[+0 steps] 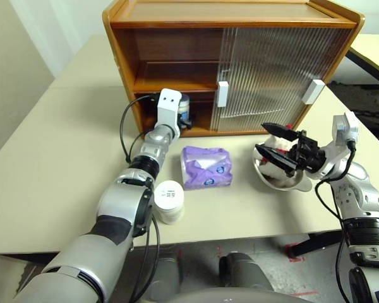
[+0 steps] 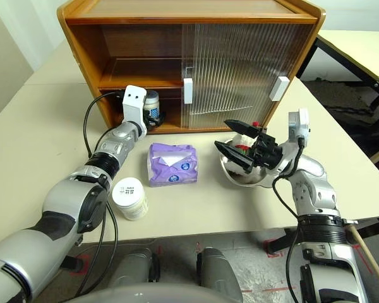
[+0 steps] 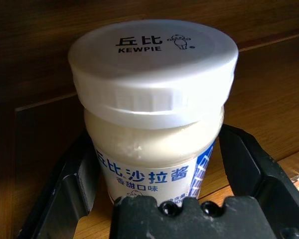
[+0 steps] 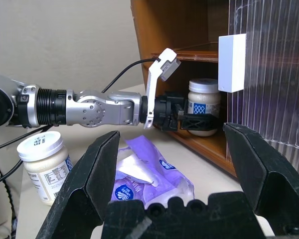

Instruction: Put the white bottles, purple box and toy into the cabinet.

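Lower left of the head view, one white bottle (image 1: 168, 201) is standing on the table (image 1: 63, 170). Above it, the left gripper (image 4: 189, 119) is reaching into the cabinet (image 1: 177, 38), fingers (image 3: 249, 164) spread either side of the second bottle (image 3: 154, 124). The purple box (image 1: 206, 167) is lying centre. At right, the right gripper (image 1: 273, 146) is hovering wide open over the toy's bowl (image 1: 283, 180).

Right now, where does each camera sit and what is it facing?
Head cameras: look forward and down over both arms at the cabinet on the table.
Left wrist camera: faces the white bottle between the open left claw.
Right wrist camera: looks past the open right claw at that same bottle, the left claw and the purple box.
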Action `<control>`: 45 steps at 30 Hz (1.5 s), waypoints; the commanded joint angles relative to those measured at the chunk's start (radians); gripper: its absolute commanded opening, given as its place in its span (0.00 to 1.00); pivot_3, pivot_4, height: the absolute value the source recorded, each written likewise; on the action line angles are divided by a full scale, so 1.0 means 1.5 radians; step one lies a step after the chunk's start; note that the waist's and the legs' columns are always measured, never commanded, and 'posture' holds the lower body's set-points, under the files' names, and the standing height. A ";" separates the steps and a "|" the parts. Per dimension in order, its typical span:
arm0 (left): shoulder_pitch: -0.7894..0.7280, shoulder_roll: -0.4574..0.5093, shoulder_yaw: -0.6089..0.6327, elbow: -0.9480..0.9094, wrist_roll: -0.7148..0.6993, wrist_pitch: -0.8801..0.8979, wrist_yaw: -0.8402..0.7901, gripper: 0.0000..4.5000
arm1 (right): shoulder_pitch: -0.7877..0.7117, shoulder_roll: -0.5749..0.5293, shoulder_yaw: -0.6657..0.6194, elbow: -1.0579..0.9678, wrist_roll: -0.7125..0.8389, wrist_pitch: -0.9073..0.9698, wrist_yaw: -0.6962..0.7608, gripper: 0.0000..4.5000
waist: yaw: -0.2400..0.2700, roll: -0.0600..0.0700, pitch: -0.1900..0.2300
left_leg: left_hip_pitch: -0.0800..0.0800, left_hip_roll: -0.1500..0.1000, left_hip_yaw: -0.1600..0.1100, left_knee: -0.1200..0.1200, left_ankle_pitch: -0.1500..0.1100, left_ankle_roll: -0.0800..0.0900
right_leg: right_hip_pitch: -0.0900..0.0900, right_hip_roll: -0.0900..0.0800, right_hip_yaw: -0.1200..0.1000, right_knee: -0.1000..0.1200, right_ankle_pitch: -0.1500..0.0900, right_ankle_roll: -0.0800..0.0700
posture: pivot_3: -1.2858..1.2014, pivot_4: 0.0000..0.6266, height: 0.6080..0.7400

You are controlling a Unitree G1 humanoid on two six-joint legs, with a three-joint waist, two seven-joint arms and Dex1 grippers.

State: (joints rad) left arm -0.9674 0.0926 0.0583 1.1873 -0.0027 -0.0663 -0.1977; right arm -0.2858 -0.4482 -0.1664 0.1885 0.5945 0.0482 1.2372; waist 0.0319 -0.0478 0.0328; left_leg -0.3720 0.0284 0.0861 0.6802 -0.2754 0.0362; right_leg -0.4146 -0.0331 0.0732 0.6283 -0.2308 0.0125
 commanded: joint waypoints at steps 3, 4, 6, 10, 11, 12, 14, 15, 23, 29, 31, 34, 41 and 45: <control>0.027 -0.007 -0.001 -0.049 -0.004 0.007 -0.005 1.00 | -0.004 0.000 0.009 -0.002 -0.008 -0.005 0.005 1.00 | -0.001 0.000 0.000 | 0.000 0.000 0.000 0.000 0.000 0.000 | 0.000 0.000 0.000 0.000 0.000 0.000 | 0.54 0.01 1.00; 0.032 -0.008 -0.001 -0.062 -0.005 0.011 -0.005 1.00 | -0.005 0.001 0.010 -0.002 -0.008 -0.005 0.004 1.00 | -0.001 0.000 0.000 | 0.000 0.000 0.000 0.000 0.000 0.000 | 0.000 0.000 0.000 0.000 0.000 0.000 | 0.54 0.01 1.00; 0.042 -0.009 -0.002 -0.084 -0.005 0.017 -0.004 1.00 | -0.007 0.002 0.011 -0.003 -0.007 -0.004 0.003 1.00 | 0.000 0.000 0.000 | 0.000 0.000 0.000 0.000 0.000 0.000 | 0.000 0.000 0.000 0.000 0.000 0.000 | 0.54 0.01 1.00; 0.067 -0.011 -0.005 -0.111 -0.002 0.023 -0.002 1.00 | -0.014 0.013 0.003 -0.007 0.006 0.001 -0.007 1.00 | -0.001 0.000 0.000 | 0.000 0.000 0.000 0.000 0.000 0.000 | 0.000 0.000 0.000 0.000 0.000 0.000 | 0.54 0.01 1.00; 0.073 -0.010 -0.006 -0.119 -0.002 0.026 -0.002 1.00 | -0.015 0.013 0.003 -0.009 0.005 0.003 -0.008 1.00 | -0.001 0.000 0.000 | 0.000 0.000 0.000 0.000 0.000 0.000 | 0.000 0.000 0.000 0.001 0.000 0.000 | 0.54 0.01 1.00; 0.078 -0.010 -0.006 -0.127 -0.002 0.029 -0.003 1.00 | -0.015 0.013 0.004 -0.011 0.005 0.004 -0.009 1.00 | -0.001 0.000 0.000 | 0.000 0.000 0.000 0.000 0.000 0.000 | 0.000 0.000 0.000 0.001 0.000 0.000 | 0.54 0.01 1.00; 0.086 -0.010 -0.007 -0.140 -0.002 0.035 -0.003 1.00 | -0.015 0.013 0.004 -0.013 0.004 0.005 -0.010 1.00 | -0.001 0.000 0.000 | 0.000 0.000 0.000 0.000 0.000 0.000 | 0.000 0.000 0.000 0.001 0.000 0.000 | 0.54 0.01 1.00; 0.091 -0.010 -0.006 -0.150 -0.003 0.041 -0.003 1.00 | -0.015 0.013 0.005 -0.013 0.004 0.005 -0.010 1.00 | -0.001 0.000 0.000 | 0.000 0.001 0.000 0.000 0.000 0.000 | 0.000 0.000 0.000 0.001 0.000 0.000 | 0.54 0.01 1.00; 0.119 -0.001 -0.005 -0.211 -0.005 0.080 -0.006 1.00 | -0.021 0.015 0.011 -0.002 -0.001 0.000 -0.003 1.00 | -0.001 0.000 0.000 | 0.000 0.000 -0.001 0.000 0.000 0.000 | 0.000 0.000 0.000 0.001 0.000 0.000 | 0.54 0.00 1.00; 0.160 0.009 -0.010 -0.296 -0.003 0.129 -0.010 1.00 | -0.030 0.028 -0.001 0.007 0.014 -0.001 -0.003 1.00 | -0.002 0.000 -0.001 | 0.001 0.001 -0.001 0.000 0.000 0.000 | 0.000 0.000 0.001 0.002 0.000 0.000 | 0.55 0.00 1.00; 0.178 0.009 -0.013 -0.332 -0.004 0.150 -0.013 1.00 | -0.035 0.030 -0.005 0.010 0.016 0.000 -0.003 1.00 | -0.001 0.000 -0.001 | 0.001 0.001 -0.001 0.000 0.000 0.000 | 0.000 0.000 0.001 0.003 0.000 0.000 | 0.55 0.00 1.00; 0.210 0.007 -0.020 -0.392 -0.007 0.188 -0.023 1.00 | -0.042 0.030 -0.003 0.018 0.012 -0.002 0.003 1.00 | -0.001 0.000 -0.001 | 0.001 0.001 -0.001 0.001 0.000 0.000 | 0.000 0.000 0.001 0.003 0.000 0.000 | 0.55 0.00 1.00; 0.292 0.008 -0.041 -0.535 -0.008 0.267 -0.035 1.00 | -0.055 0.031 -0.001 0.039 0.007 -0.008 0.017 1.00 | 0.001 0.001 -0.001 | 0.002 0.001 -0.001 0.001 0.000 0.000 | 0.000 0.000 0.002 0.005 0.000 0.000 | 0.56 0.00 1.00; 0.327 0.011 -0.034 -0.599 -0.012 0.296 -0.027 1.00 | -0.061 0.031 0.003 0.049 0.002 -0.009 0.025 1.00 | 0.002 0.001 -0.001 | 0.002 0.001 -0.001 0.001 0.000 0.000 | 0.000 0.000 0.002 0.005 0.000 0.000 | 0.56 0.00 1.00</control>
State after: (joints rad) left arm -0.4884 0.1008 0.0089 0.3258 -0.0121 0.3529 -0.2441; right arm -0.3674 -0.3989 -0.1652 0.2485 0.6027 0.0481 1.2637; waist 0.0356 -0.0468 0.0309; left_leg -0.3682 0.0293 0.0850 0.6814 -0.2752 0.0364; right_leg -0.4144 -0.0336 0.0769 0.6361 -0.2301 0.0119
